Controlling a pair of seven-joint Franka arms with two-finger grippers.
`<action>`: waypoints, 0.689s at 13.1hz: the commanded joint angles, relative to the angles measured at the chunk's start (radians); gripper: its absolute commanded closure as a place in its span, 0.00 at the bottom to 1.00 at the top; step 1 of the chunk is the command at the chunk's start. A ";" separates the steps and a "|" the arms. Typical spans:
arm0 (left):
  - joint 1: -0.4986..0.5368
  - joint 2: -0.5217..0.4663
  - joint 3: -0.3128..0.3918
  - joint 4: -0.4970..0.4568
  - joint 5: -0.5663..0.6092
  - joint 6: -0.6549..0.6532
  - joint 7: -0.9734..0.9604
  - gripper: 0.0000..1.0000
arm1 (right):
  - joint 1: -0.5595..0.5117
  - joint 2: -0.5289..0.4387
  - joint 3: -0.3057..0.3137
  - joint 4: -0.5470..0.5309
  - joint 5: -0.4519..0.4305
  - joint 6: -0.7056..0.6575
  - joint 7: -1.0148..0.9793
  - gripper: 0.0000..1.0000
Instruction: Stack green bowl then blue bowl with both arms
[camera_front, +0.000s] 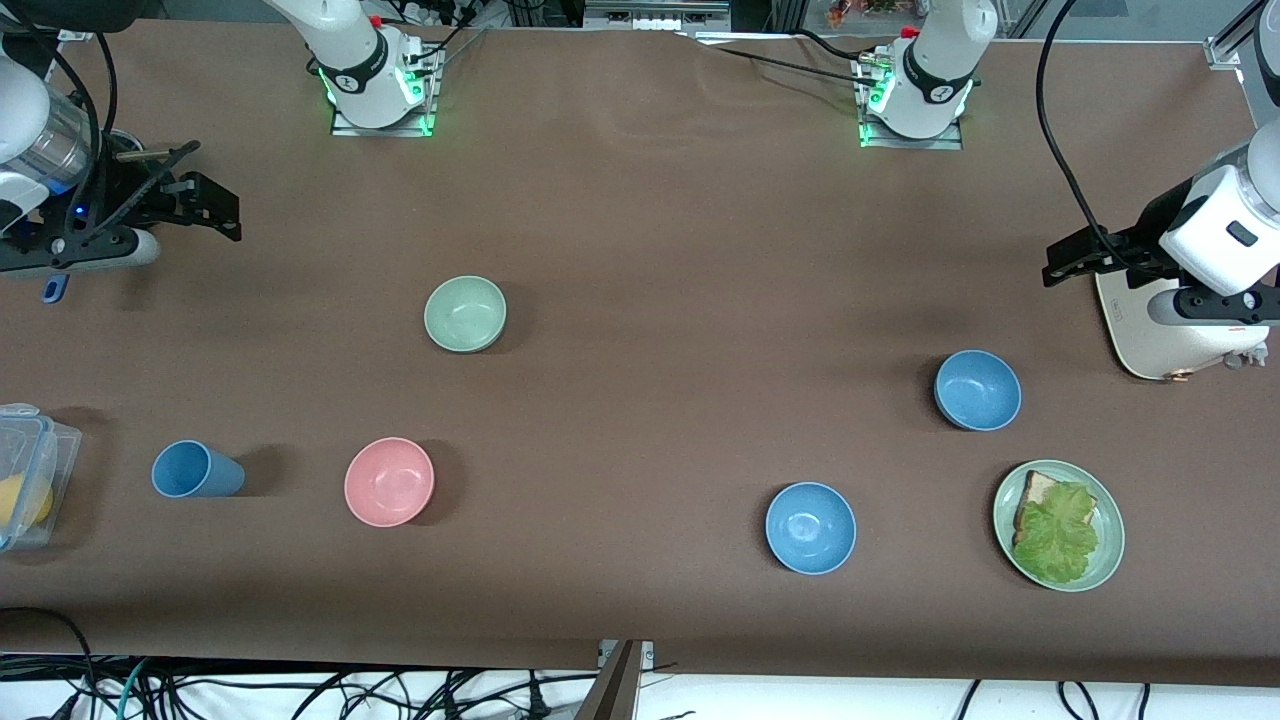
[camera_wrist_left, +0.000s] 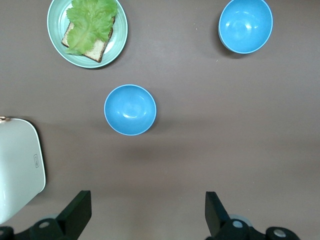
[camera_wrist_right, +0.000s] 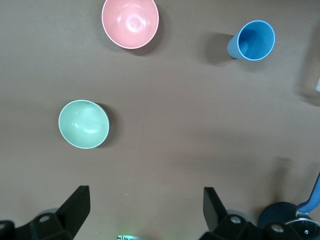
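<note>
The green bowl (camera_front: 465, 314) sits upright on the brown table toward the right arm's end; it also shows in the right wrist view (camera_wrist_right: 83, 124). Two blue bowls sit toward the left arm's end: one (camera_front: 977, 389) beside the white appliance, also in the left wrist view (camera_wrist_left: 130, 109), and one (camera_front: 810, 527) nearer the front camera, also in that view (camera_wrist_left: 245, 25). My right gripper (camera_front: 215, 205) is open and empty, high over its end of the table (camera_wrist_right: 145, 212). My left gripper (camera_front: 1062, 260) is open and empty, high over the table beside the appliance (camera_wrist_left: 147, 215).
A pink bowl (camera_front: 389, 481) and a blue cup (camera_front: 195, 470) stand nearer the front camera than the green bowl. A green plate (camera_front: 1110, 545) with toast and lettuce sits by the blue bowls. A white appliance (camera_front: 1165, 335) and a clear container (camera_front: 40, 470) stand at the table's ends.
</note>
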 joint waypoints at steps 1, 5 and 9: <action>-0.001 0.013 0.000 0.033 0.003 -0.018 0.017 0.00 | -0.001 -0.010 0.006 -0.002 0.013 -0.004 -0.005 0.00; -0.001 0.013 -0.001 0.033 0.003 -0.018 0.017 0.00 | -0.001 -0.008 0.008 -0.022 0.054 -0.003 0.009 0.00; 0.001 0.013 0.000 0.033 0.003 -0.018 0.018 0.00 | 0.019 -0.023 0.015 -0.277 0.106 0.217 0.038 0.01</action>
